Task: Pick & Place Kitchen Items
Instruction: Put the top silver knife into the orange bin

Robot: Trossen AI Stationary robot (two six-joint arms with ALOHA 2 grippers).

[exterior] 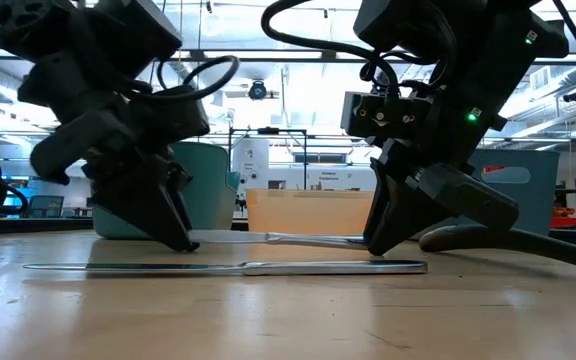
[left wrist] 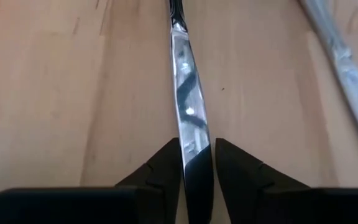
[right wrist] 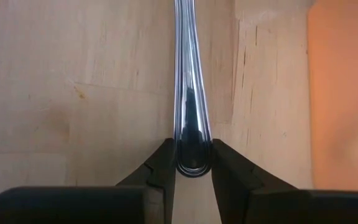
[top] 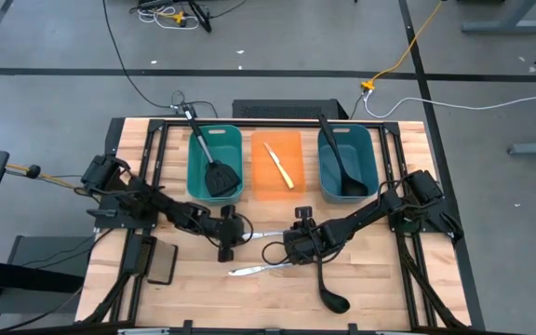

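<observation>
Centre of high frame, on counter [top: 380,288]: silver knife [top: 266,234], thin, stiff, slick, light. Left gripper [top: 226,251] fingers straddle blade tip, contact unclear; right gripper [top: 298,244] fingers clamp handle end, better hold.

1 silver knife [top: 266,234] is hanging level just above the table. Another [top: 254,270] is lying flat nearer the front. A cream knife [top: 280,165] is resting on an orange board, a spatula [top: 214,167] and ladle [top: 342,167] in bins; another ladle [top: 324,284] is lying near the table's front.
</observation>
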